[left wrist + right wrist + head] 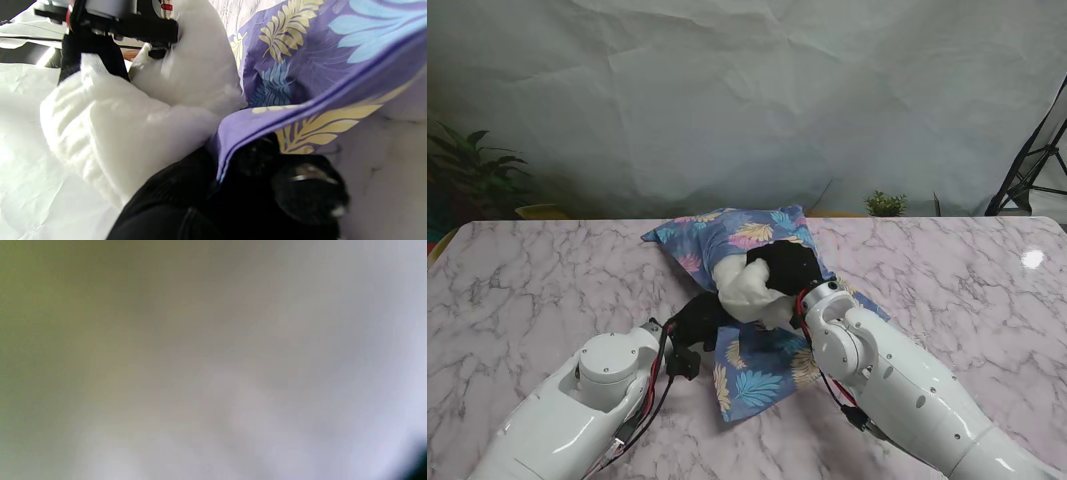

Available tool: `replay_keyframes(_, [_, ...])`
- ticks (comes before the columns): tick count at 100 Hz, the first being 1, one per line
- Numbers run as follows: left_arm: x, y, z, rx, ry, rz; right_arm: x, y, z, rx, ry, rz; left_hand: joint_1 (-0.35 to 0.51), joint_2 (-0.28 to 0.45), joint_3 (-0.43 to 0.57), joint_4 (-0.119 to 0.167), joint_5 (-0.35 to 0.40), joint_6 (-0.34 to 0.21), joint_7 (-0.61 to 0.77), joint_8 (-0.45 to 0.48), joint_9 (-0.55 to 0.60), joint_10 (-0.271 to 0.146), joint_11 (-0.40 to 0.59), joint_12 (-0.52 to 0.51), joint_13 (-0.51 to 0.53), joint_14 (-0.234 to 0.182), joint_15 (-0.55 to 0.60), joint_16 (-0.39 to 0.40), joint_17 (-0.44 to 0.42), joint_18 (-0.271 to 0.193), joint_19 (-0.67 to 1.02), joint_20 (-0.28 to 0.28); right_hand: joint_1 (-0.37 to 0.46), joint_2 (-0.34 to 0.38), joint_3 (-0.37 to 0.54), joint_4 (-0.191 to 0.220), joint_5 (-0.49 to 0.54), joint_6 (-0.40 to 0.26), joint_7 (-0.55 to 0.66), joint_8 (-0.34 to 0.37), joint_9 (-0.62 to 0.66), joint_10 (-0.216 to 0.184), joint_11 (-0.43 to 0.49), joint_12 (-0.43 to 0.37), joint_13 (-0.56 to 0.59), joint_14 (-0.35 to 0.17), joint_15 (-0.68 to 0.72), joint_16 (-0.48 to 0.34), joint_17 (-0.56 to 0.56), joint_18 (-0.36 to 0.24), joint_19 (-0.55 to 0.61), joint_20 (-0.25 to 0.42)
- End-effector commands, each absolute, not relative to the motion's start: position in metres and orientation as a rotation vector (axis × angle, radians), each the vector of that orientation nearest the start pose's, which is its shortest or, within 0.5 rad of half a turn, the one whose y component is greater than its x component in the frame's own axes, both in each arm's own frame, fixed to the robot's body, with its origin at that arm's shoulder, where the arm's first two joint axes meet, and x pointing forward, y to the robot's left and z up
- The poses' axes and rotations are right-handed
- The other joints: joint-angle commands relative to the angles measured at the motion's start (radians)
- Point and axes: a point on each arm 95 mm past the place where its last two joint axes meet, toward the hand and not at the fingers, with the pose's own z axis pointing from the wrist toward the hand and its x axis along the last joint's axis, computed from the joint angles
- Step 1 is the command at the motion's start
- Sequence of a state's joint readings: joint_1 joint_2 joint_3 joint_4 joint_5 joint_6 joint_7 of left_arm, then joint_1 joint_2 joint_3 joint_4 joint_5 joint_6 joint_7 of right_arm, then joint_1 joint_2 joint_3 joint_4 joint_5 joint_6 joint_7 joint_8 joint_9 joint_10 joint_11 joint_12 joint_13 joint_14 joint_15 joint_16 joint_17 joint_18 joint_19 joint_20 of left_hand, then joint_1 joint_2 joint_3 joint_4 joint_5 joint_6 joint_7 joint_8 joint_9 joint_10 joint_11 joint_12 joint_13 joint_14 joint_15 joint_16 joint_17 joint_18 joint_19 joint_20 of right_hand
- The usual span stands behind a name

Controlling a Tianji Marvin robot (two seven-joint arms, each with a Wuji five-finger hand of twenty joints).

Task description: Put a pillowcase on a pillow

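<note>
The pillowcase (747, 300), purple-blue with a leaf print, lies crumpled on the marble table (537, 290), about mid-table and slightly to my right of centre. The white pillow (749, 288) sits bunched at its open mouth, partly inside the cloth, with most of its visible bulk sticking out toward me.

My left hand (695, 325), black-gloved, is at the near-left edge of the pillowcase. In the left wrist view my fingers (310, 190) are pinched on the hemmed edge of the pillowcase (300, 110), the hem passing between them; the pillow (126, 133) presses against the hand from the other side. So the left hand is holding the pillowcase opening.

My right hand (785, 265), also black-gloved, rests on top of the pillow at the mouth of the case, the fingers pointing sideways into the white filling. Whether it truly grips the pillow or only presses on it I cannot tell. The right wrist view is a blur of grey and pale cloth, nothing readable.

A small potted plant (886, 204) stands at the table's far edge.
</note>
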State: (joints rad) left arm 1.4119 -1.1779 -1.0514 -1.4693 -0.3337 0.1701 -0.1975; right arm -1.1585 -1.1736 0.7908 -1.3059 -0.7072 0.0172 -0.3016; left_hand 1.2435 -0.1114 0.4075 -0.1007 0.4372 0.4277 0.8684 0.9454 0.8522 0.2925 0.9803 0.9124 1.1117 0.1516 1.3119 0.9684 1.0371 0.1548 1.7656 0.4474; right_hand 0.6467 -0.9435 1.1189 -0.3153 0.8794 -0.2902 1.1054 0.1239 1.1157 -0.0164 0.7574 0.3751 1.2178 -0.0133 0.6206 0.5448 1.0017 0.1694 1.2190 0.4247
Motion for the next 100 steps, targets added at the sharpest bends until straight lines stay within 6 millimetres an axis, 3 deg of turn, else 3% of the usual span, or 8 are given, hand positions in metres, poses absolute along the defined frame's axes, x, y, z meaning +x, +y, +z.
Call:
replay_keyframes(1, [0.406, -0.093, -0.345, -2.721, 0.982, -2.050, 0.469, 0.106, -0.308, 1.170, 1.365, 1.807, 0.048, -0.027, 0.002, 0.008, 0.039, -0.097, 0.107, 0.004, 0.051, 0.077, 0.057, 0.014, 0.057, -0.041, 0.068, 0.019, 0.042, -0.213, 0.129, 0.032, 0.114, 0.107, 0.095, 0.055, 0.042, -0.026, 0.070, -0.004, 0.026, 0.011, 0.048, 0.014, 0.097, -0.081, 0.200, 0.043, 0.065, -0.208, 0.139, 0.060])
replay_keyframes(20, [0.410, -0.089, -0.341, -2.697, 0.928, -2.050, 0.459, 0.106, -0.322, 1.225, 1.424, 1.843, 0.048, -0.025, 0.001, 0.008, 0.033, -0.096, 0.107, 0.005, 0.048, 0.074, 0.056, 0.014, 0.057, -0.041, 0.068, 0.019, 0.042, -0.213, 0.129, 0.034, 0.093, 0.097, 0.099, 0.050, 0.025, -0.037, 0.078, -0.002, 0.019, 0.006, 0.048, 0.013, 0.096, -0.088, 0.191, 0.028, 0.063, -0.221, 0.135, 0.056])
replay_keyframes(43, [0.414, -0.083, -0.335, -2.686, 0.862, -2.031, 0.448, 0.110, -0.345, 1.193, 1.598, 1.864, 0.048, -0.026, 0.002, 0.008, 0.032, -0.092, 0.107, 0.004, 0.048, 0.076, 0.056, 0.013, 0.054, -0.035, 0.068, 0.018, 0.041, -0.211, 0.128, 0.035, 0.037, 0.008, 0.104, 0.017, 0.018, -0.052, 0.098, -0.020, 0.013, 0.009, 0.085, 0.039, 0.097, -0.105, 0.233, 0.047, 0.062, -0.228, 0.139, 0.061])
replay_keyframes(69, [0.410, -0.088, -0.329, -2.697, 0.860, -2.070, 0.466, 0.131, -0.353, 1.219, 1.596, 1.845, 0.048, -0.026, 0.002, 0.008, 0.034, -0.086, 0.109, 0.003, 0.051, 0.076, 0.057, 0.013, 0.056, -0.038, 0.069, 0.015, 0.041, -0.209, 0.127, 0.036, -0.009, -0.014, 0.105, -0.007, 0.110, -0.005, 0.064, -0.127, 0.022, 0.039, 0.180, 0.130, 0.110, -0.150, 0.399, 0.147, 0.081, -0.244, 0.208, 0.149])
replay_keyframes(100, [0.393, -0.102, -0.327, -2.753, 0.922, -2.159, 0.488, 0.153, -0.342, 1.321, 1.437, 1.843, 0.048, -0.029, 0.006, 0.008, 0.034, -0.091, 0.106, 0.003, 0.052, 0.078, 0.057, 0.012, 0.058, -0.035, 0.071, 0.012, 0.041, -0.207, 0.126, 0.036, -0.010, -0.011, 0.104, -0.008, 0.135, 0.024, 0.047, -0.146, 0.022, 0.059, 0.200, 0.143, 0.112, -0.166, 0.442, 0.153, 0.085, -0.249, 0.226, 0.172])
